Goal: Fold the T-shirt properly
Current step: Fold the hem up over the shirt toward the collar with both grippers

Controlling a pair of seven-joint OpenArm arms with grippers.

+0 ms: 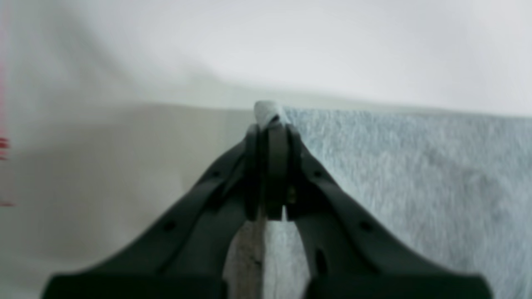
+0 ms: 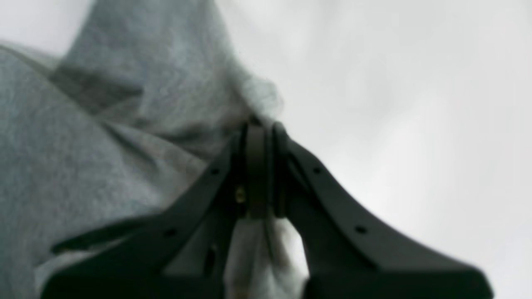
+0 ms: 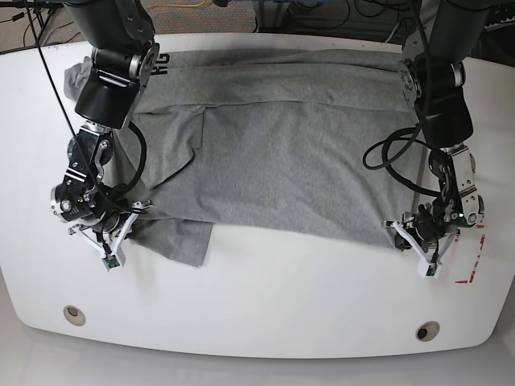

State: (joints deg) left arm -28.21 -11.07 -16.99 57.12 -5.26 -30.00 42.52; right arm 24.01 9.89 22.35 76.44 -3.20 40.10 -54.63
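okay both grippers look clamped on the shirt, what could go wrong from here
1. The left gripper pinches only the very corner of the T-shirt; that small bite might slip when lifted.
2. The right gripper holds bunched, creased cloth near the sleeve, so wrinkles may get folded in.
3. The two grips sit unevenly along the near hem, so the fold could land skewed on the table.

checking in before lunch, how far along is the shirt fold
Early. Done: the heather-grey cotton T-shirt lies spread on the white table; no complete fold is visible. In hand: the left tool and right tool are each shut on its near edge at opposite sides. Left: every fold.
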